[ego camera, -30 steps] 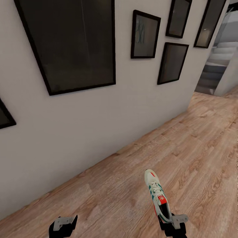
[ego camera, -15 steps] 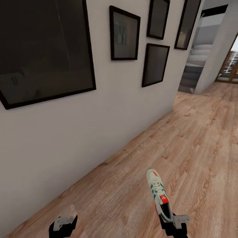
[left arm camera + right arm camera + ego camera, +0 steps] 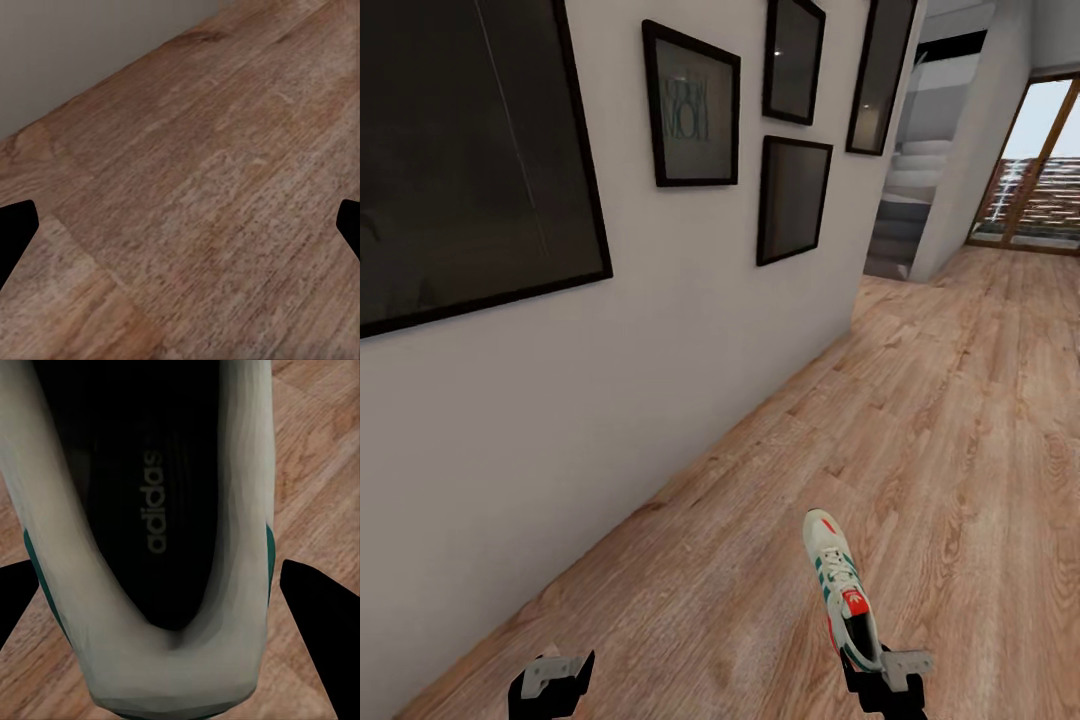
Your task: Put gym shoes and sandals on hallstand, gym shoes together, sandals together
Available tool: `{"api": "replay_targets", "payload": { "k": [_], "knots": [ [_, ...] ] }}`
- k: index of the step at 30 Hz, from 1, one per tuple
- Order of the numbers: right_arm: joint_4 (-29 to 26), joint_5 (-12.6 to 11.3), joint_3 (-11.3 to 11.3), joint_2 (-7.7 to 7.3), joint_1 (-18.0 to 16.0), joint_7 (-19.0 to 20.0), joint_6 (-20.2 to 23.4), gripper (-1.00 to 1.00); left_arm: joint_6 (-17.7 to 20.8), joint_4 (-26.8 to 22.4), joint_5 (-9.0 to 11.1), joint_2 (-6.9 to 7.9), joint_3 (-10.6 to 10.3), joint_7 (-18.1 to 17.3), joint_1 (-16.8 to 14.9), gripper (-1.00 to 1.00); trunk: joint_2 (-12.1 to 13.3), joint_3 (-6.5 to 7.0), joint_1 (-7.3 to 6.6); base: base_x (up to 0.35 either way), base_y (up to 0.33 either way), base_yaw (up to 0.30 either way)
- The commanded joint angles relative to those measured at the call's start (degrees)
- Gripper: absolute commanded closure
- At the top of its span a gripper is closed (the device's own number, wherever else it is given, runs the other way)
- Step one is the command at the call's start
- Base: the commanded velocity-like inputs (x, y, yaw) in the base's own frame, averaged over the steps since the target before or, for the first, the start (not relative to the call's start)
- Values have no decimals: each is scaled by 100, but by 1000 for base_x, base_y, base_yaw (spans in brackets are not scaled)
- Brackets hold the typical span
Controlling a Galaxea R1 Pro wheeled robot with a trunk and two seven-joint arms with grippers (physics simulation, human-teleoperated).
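Observation:
One gym shoe (image 3: 840, 590), off-white with green stripes and a red tongue, hangs toe-forward above the corridor floor (image 3: 960, 420). My right gripper (image 3: 885, 675) is shut on its heel end. In the right wrist view the shoe's dark insole and white collar (image 3: 150, 510) sit between the two black fingers (image 3: 319, 622). My left gripper (image 3: 550, 682) stands open and holds nothing, and the left wrist view looks past its fingertips (image 3: 15, 236) onto bare planks. The sandals and the hallstand are out of view.
A grey wall (image 3: 560, 400) with several black picture frames (image 3: 695, 105) runs along my left. Ahead on the left a doorway opens onto stairs (image 3: 910, 180). A glass door (image 3: 1040, 165) stands at the far right. Wood floor stretches ahead.
The whole view has swung to the right: the picture frames slid left and the glass door came into sight. The shoe stays in my right gripper and neither arm has moved in the view.

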Motion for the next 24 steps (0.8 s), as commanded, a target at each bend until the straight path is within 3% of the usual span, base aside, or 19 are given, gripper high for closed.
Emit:
{"api": "replay_targets", "payload": {
  "k": [1,7,14,24],
  "knots": [
    [3,39,-49,4,-4,41,-21,100,-14,4,-18,-5,39,-51,-5,-100,-2,-5,-1,0,0,-4],
    [8,41,-49,1,-4,42,-21,100,-14,4,-12,-5,39,-53,-6,-100,-2,-4,-1,0,0,-56],
    [10,43,-49,-12,-4,42,-21,100,-14,4,-10,-5,39,-53,-7,-100,-2,-4,-1,24,0,-244],
    [10,45,-49,-14,-4,42,-21,100,-14,4,-14,-5,39,-51,-6,-100,-2,5,-1,257,0,-293]
  ]
}}
